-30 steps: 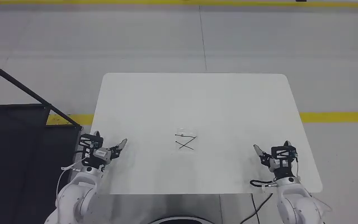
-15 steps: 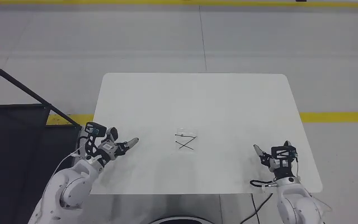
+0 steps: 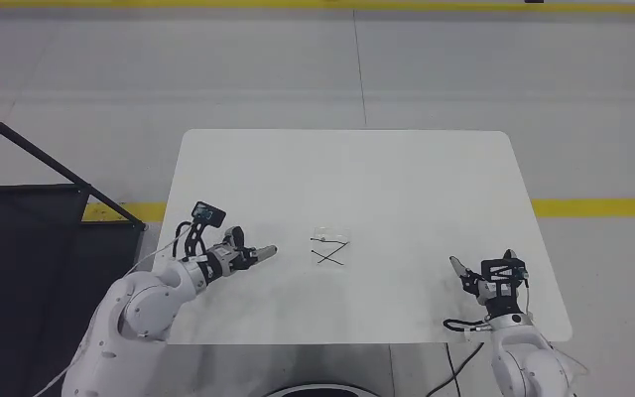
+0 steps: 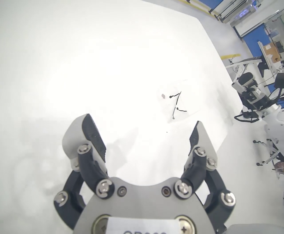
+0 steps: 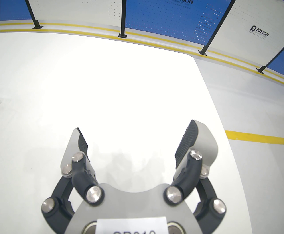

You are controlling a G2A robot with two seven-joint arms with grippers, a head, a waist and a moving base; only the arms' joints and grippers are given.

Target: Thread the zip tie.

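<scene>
We cannot resolve the ends of the thin black zip tie [image 4: 176, 103]; left pincer [image 4: 143, 124] and right pincer [image 5: 136, 128] gape wide, empty.

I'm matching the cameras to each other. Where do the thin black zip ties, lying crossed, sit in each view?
Top view: thin black zip ties at mid-table, ahead of the left gripper.
Left wrist view: the ties lie beyond the left gripper, which is open.
Right wrist view: aimed to the ties' right, at the table corner.
Shared landmark: the white table's far right corner.
</scene>
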